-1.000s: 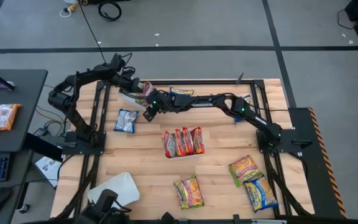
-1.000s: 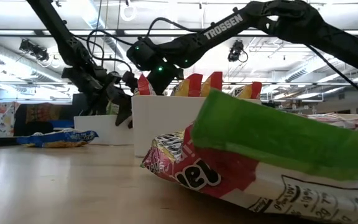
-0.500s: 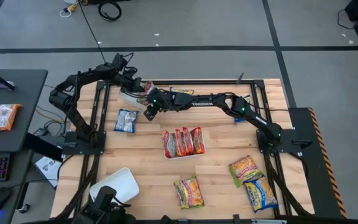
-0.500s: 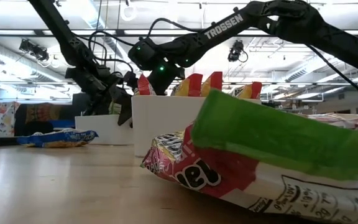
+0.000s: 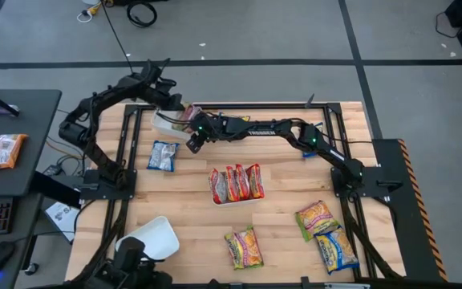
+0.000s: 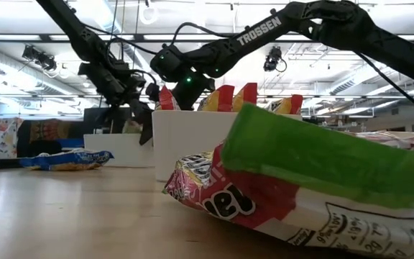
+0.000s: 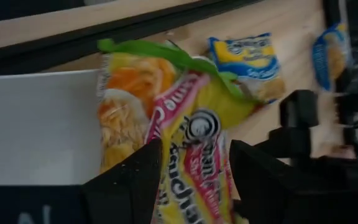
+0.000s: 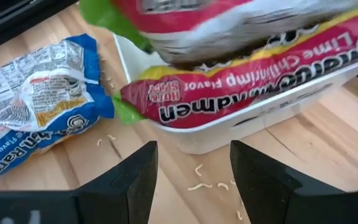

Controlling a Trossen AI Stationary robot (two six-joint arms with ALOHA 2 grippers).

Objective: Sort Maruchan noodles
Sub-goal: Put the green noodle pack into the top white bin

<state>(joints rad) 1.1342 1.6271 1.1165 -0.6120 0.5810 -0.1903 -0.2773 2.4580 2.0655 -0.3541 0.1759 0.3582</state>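
1. Wooden table (image 5: 183, 193) holds flat crinkly noodle packets.
2. A white plastic tray (image 5: 162, 122) at the far left corner has yellow-and-red lime packets (image 8: 241, 74) lying in it.
3. The left gripper (image 5: 172, 107) hovers over that tray, fingers spread apart, one yellow packet (image 7: 191, 143) showing between them, lying loose in the tray.
4. The right gripper (image 5: 192, 142) hangs just beside the tray, fingers wide and holding nothing.
5. A blue-and-yellow packet (image 5: 163, 156) lies flat nearby.
6. Four red packets (image 5: 236, 182) stand in a middle tray (image 5: 237, 200).
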